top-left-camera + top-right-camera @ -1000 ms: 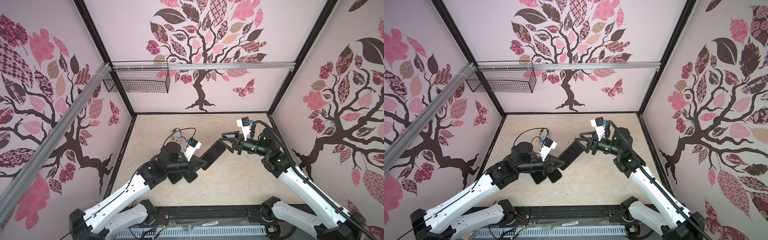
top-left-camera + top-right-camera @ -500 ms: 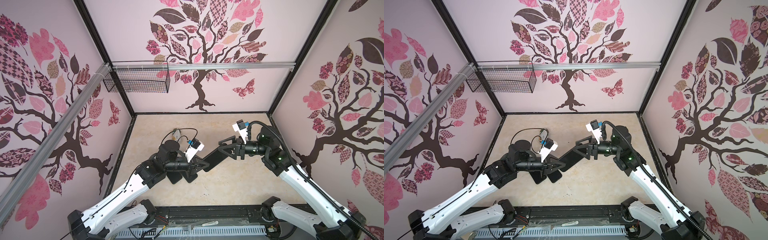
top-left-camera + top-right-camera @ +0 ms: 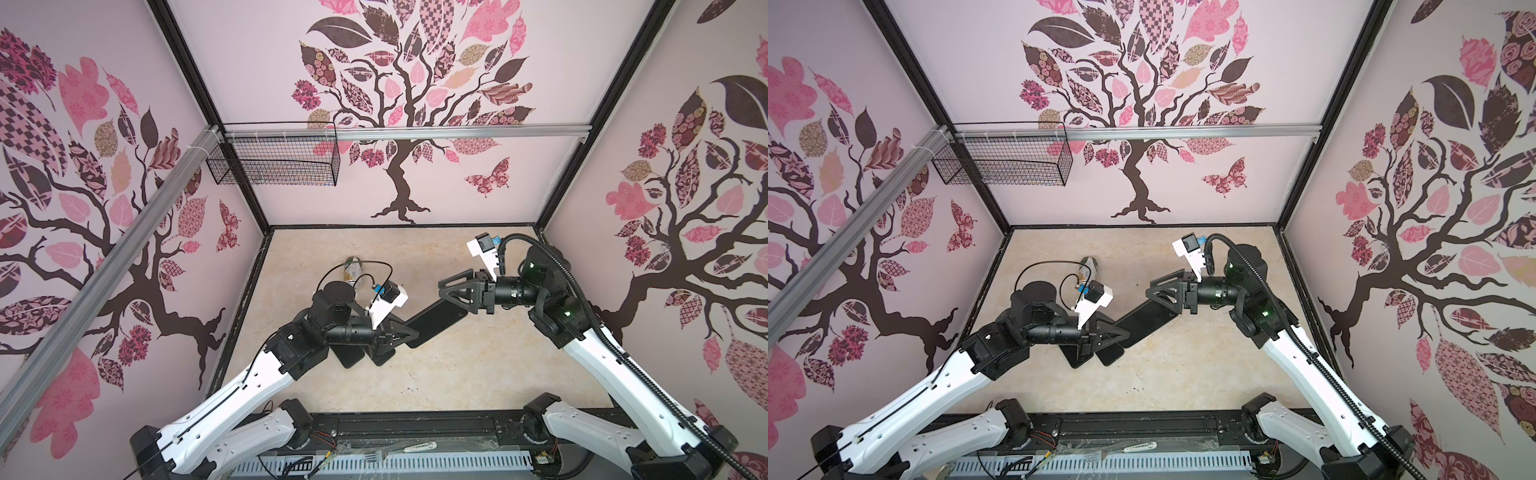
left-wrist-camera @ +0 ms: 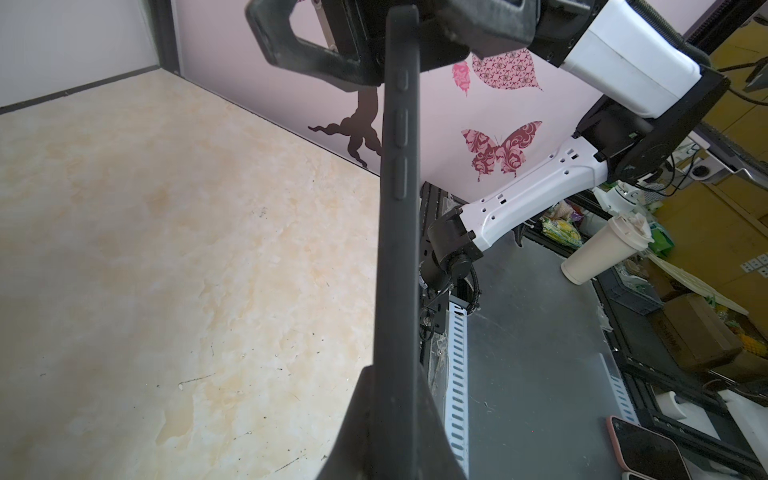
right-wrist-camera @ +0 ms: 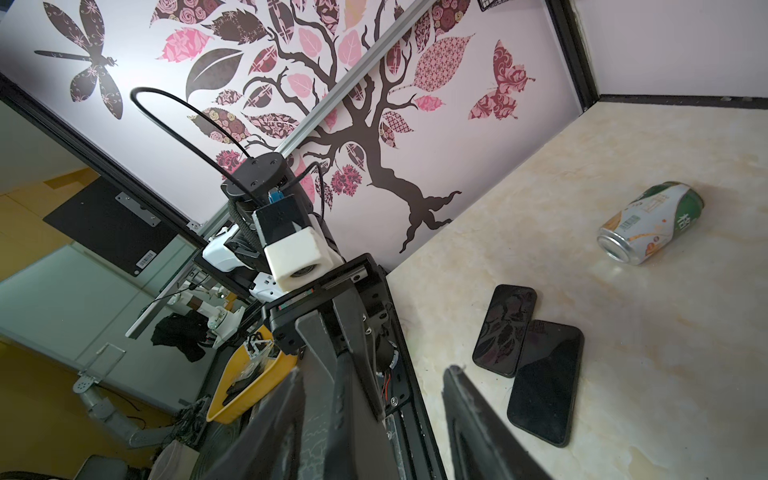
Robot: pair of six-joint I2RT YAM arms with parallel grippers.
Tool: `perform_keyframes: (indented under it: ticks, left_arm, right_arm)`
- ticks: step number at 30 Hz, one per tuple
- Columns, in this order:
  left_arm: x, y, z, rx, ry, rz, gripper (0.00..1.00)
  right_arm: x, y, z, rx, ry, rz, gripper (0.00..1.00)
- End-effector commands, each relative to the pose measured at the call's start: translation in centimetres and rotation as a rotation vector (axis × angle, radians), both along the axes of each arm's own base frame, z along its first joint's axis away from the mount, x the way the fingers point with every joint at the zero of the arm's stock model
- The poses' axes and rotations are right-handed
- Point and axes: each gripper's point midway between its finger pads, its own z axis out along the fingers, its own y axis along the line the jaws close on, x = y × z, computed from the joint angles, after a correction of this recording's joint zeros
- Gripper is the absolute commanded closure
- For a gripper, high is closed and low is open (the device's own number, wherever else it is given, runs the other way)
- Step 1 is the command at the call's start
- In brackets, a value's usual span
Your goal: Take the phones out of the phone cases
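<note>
A black phone case [image 3: 436,322] hangs in the air above the middle of the table, slanting up to the right. My left gripper [image 3: 409,332] is shut on its lower end; the left wrist view shows the phone case [image 4: 399,249] edge-on with its side buttons, running away from the left gripper [image 4: 395,395]. My right gripper [image 3: 446,293] stands open around the upper end. In the right wrist view the phone case [image 5: 332,415] lies close to one finger [image 5: 274,415], with a gap to the other finger [image 5: 478,432]. I cannot tell the phone apart from the case.
Two bare dark phones [image 5: 505,328] [image 5: 544,382] lie side by side on the marble table [image 3: 457,374], partly under the left gripper. A drink can [image 5: 650,222] lies on its side further back. A wire basket [image 3: 274,162] hangs on the back left wall.
My right gripper has turned, so its jaws now straddle the case's upper end, and they have narrowed a little. The left gripper keeps its hold on the case.
</note>
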Motion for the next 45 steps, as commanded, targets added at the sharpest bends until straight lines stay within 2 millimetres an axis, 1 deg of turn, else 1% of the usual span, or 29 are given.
perform_keyframes:
  ticks: [1,6,12,20,24,26,28,30,35,40,45]
  left_arm:
    - [-0.3,-0.3,2.0,-0.066,-0.074,-0.040,1.00]
    - [-0.1,-0.1,1.7,-0.053,-0.086,-0.024,1.00]
    - [0.3,0.6,1.1,-0.040,-0.104,0.030,1.00]
    - [0.3,0.9,0.8,-0.038,-0.106,0.044,1.00]
    - [0.3,0.8,0.6,-0.038,-0.103,0.043,1.00]
    - [0.3,0.8,0.6,-0.039,-0.103,0.042,1.00]
    - [0.3,0.7,0.6,-0.040,-0.104,0.040,1.00]
    - [0.3,0.7,0.8,-0.045,-0.107,0.041,1.00]
    - [0.1,0.6,1.4,-0.082,-0.085,0.031,1.00]
    - [-0.4,0.2,1.7,-0.118,-0.060,0.001,1.00]
    - [-0.4,0.2,1.5,-0.117,-0.060,0.000,1.00]
  right_arm:
    - [-0.5,0.1,1.2,0.015,0.007,0.041,0.46]
    - [-0.9,0.1,1.3,0.029,0.018,0.062,0.50]
    - [-0.9,0.1,1.6,0.037,0.040,0.057,0.59]
    - [-1.2,0.0,2.0,0.043,0.050,0.069,0.60]
    - [-1.2,0.0,1.7,0.043,0.058,0.067,0.62]
    - [-1.2,0.0,1.6,0.042,0.061,0.069,0.64]
    - [-1.2,0.1,1.4,0.041,0.067,0.072,0.68]
    - [-1.3,0.1,1.3,0.039,0.073,0.078,0.69]
    - [-1.1,0.2,0.7,0.033,0.090,0.077,0.69]
    - [-1.1,0.2,0.7,0.036,0.094,0.087,0.68]
    - [-1.3,0.2,0.8,0.039,0.100,0.096,0.74]
